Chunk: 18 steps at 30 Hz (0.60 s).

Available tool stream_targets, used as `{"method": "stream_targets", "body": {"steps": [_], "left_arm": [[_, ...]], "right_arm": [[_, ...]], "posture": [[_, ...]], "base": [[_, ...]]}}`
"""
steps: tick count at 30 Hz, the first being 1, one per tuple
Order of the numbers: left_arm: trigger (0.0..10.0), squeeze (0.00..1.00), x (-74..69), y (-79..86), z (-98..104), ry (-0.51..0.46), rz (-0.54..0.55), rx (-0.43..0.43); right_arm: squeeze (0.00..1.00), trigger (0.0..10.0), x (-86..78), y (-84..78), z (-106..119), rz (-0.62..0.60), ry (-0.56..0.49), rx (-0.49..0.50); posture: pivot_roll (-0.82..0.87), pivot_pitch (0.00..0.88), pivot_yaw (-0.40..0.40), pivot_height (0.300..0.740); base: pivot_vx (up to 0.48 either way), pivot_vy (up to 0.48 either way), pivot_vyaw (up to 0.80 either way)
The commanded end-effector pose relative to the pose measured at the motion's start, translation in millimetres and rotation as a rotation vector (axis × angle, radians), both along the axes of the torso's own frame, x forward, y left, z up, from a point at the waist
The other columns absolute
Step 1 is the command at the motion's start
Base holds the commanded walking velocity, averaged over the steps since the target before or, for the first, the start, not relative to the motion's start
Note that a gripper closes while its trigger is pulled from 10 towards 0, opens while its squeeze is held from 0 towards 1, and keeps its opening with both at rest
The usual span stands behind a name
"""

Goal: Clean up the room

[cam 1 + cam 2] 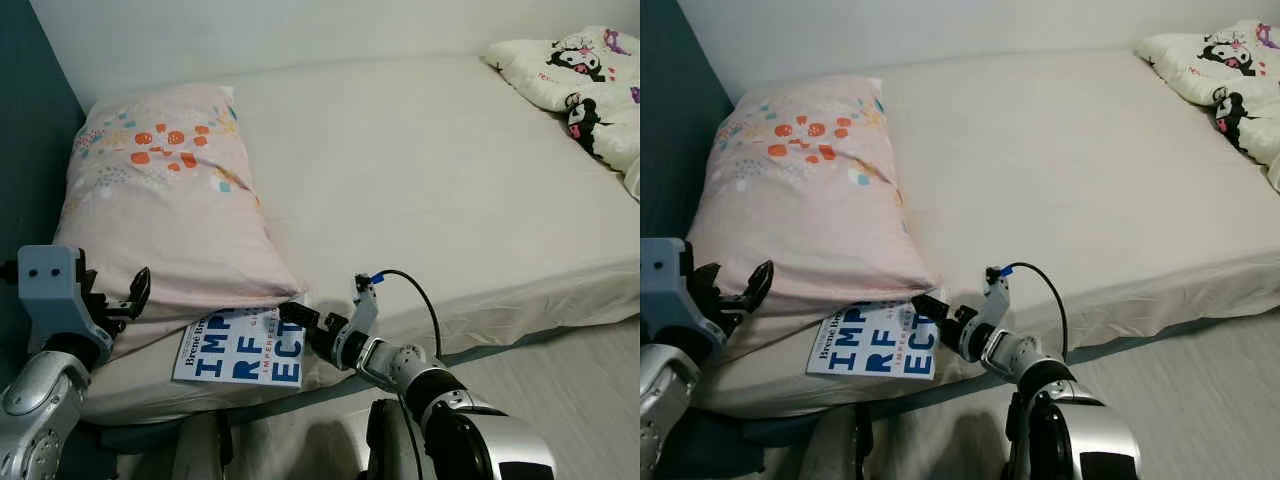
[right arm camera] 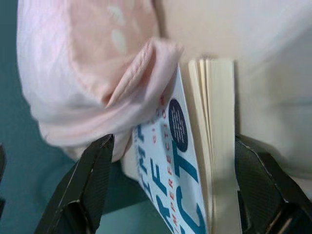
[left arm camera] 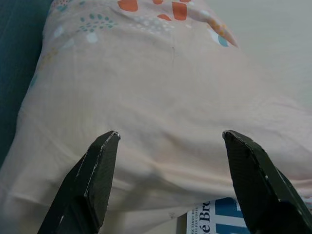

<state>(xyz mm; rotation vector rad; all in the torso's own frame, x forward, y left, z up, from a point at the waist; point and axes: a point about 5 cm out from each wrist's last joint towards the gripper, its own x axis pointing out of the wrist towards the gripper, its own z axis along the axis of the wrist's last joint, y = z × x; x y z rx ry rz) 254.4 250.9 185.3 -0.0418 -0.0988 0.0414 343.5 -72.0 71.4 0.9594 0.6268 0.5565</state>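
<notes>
Bed (image 1: 450, 190) against wall, book (image 1: 243, 347) at its near edge, half under pillow (image 1: 170, 200). Right gripper (image 1: 322, 318) spread wide around book's corner, ready to pinch. Left gripper (image 3: 168, 146) open, facing pillow, likely to lift it.

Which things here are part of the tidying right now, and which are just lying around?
In play:
book, partly under the pink pillow
right gripper, open around the book's edge
left gripper, open at the pillow

Lying about:
cartoon-print pillows
bed

Cartoon-print pillows (image 1: 585, 75) lie at the bed's (image 1: 430, 180) far corner.
</notes>
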Motion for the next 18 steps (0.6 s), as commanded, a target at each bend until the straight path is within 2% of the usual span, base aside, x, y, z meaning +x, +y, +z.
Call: {"method": "stream_targets", "body": {"steps": [1, 7, 9, 18], "left_arm": [[10.0, 0.00, -1.4, 1.9, -3.6, 0.016, 0.015, -0.022], [10.0, 0.00, -0.4, -1.0, -2.5, 0.007, 0.001, -0.033], [10.0, 0.00, 0.2, -4.7, -1.8, -0.001, -0.016, -0.044], [10.0, 0.00, 2.2, -11.7, -2.7, -0.003, -0.052, -0.057]], "right_arm": [[1.00, 10.0, -3.1, -4.2, -8.1, -0.036, 0.037, -0.019], [1.00, 10.0, -3.8, -13.4, -17.7, -0.116, 0.082, -0.126], [1.00, 10.0, -4.6, -21.3, -23.5, -0.175, 0.111, -0.177], [1.00, 10.0, 1.0, -30.4, -18.7, -0.260, 0.110, -0.138]], "posture": [[0.14, 0.292, -0.074, 0.577], [0.14, 0.285, -0.074, 0.577], [0.13, 0.279, -0.074, 0.577], [0.12, 0.268, -0.062, 0.577]], "base": [[0.000, 0.000, 0.00], [0.000, 0.000, 0.00], [0.000, 0.000, 0.00], [0.000, 0.000, 0.00]]}}
